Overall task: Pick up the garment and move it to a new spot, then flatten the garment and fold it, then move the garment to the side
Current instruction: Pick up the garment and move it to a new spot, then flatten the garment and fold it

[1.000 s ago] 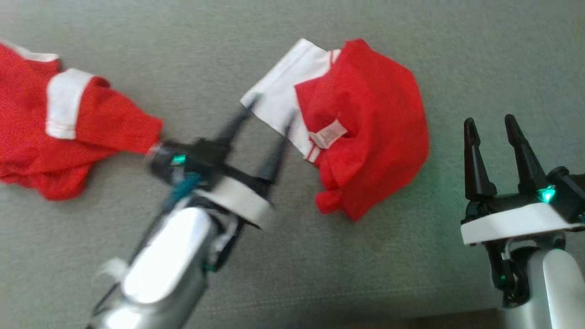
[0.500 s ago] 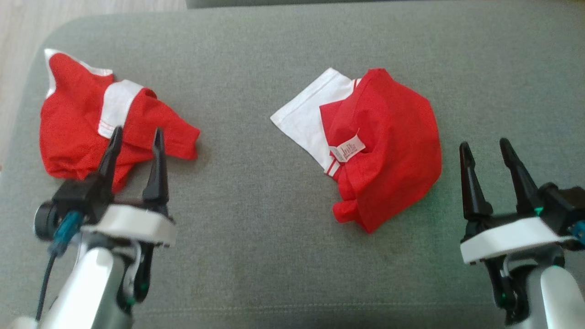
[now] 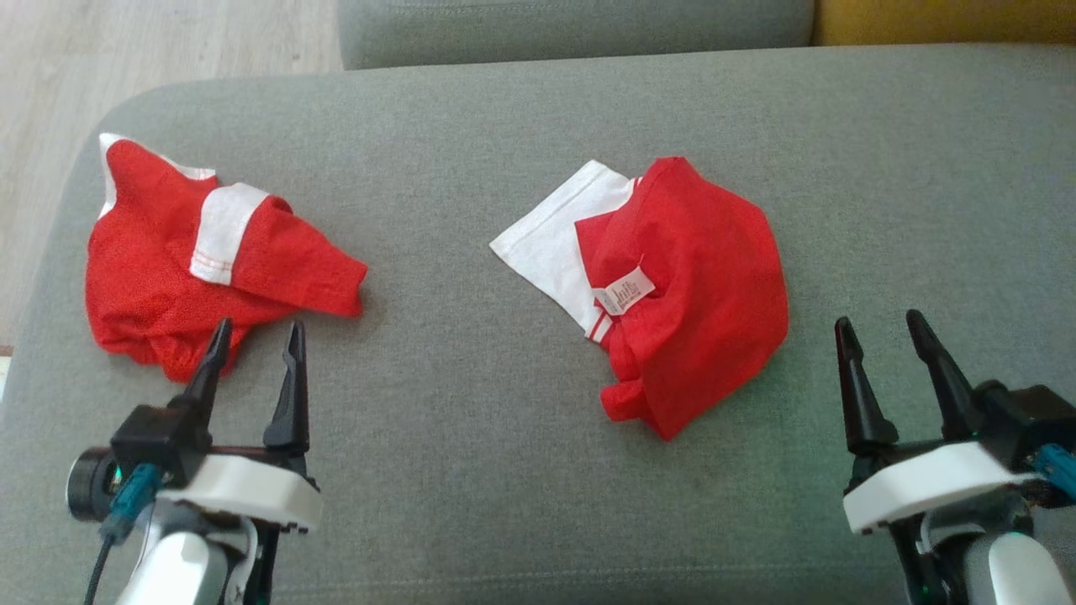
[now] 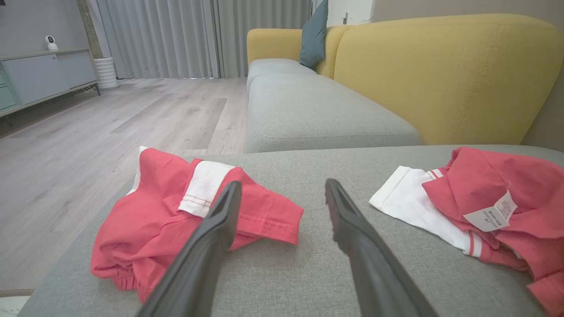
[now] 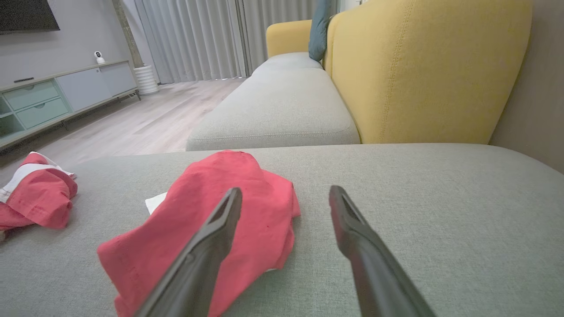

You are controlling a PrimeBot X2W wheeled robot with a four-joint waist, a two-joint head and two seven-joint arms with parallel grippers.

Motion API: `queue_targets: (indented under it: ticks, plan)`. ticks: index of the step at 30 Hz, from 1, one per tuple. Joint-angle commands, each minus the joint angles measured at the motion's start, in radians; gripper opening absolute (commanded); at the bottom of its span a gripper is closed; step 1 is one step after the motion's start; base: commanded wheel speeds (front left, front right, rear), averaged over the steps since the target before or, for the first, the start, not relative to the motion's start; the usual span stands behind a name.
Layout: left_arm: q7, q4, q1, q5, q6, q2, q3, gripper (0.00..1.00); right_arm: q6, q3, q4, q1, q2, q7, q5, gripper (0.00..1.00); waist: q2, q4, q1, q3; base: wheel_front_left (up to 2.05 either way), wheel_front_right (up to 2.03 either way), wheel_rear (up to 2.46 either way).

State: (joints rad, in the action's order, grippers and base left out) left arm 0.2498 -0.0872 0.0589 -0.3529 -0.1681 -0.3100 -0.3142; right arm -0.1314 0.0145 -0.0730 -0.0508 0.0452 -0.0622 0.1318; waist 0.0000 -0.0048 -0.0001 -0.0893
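The right gripper (image 5: pixel 285 190) is over the grey sofa seat (image 5: pixel 418 211). Its two dark fingers (image 5: pixel 207 246) are spread apart with nothing between them. A crumpled red garment (image 5: pixel 176 220) lies on the seat behind the finger on the view's left, with a white edge showing at its side. A second red-and-white garment (image 5: pixel 37 193) lies well apart at the view's left edge. Beyond are a yellow backrest (image 5: pixel 418 75), a teal cushion (image 5: pixel 319 31), a wooden floor (image 5: pixel 145 123) and grey curtains (image 5: pixel 198 39).

Grey sofa cushion (image 3: pixel 471 470) under me carries two crumpled red-and-white pieces, well apart: left garment (image 3: pixel 151 269) near the rounded corner, centre garment (image 3: pixel 706 286) with its label up.
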Motion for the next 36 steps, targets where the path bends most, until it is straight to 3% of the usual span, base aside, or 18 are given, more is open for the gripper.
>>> queue_targets:
  ticks: [1, 25, 29, 36]
  plan:
    - [0.012, 0.037, 0.032, 0.010, -0.007, -0.029, 0.038, 1.00, 0.001, -0.023, -0.042, 0.019, 0.005, -0.005, 0.003, 1.00, 0.0000, 0.000, 0.0001, 0.004, 0.00, 0.00, 0.00]
    - [0.008, 0.037, 0.036, 0.004, -0.018, -0.043, 0.027, 1.00, 0.001, -0.038, -0.039, 0.032, 0.005, -0.012, 0.008, 1.00, 0.0000, 0.005, 0.0001, -0.004, 0.00, 0.00, 0.00]
    - [0.008, 0.037, 0.045, 0.005, -0.017, -0.043, 0.022, 1.00, 0.001, -0.092, -0.029, 0.037, 0.005, -0.046, -0.006, 1.00, 0.0000, 0.010, 0.0001, -0.014, 0.00, 0.00, 0.00]
    - [0.009, 0.031, 0.082, 0.010, -0.009, -0.032, 0.009, 1.00, 0.001, -0.298, 0.024, 0.077, 0.005, -0.123, -0.022, 1.00, 0.0000, 0.033, 0.0001, -0.055, 0.00, 0.00, 0.00]
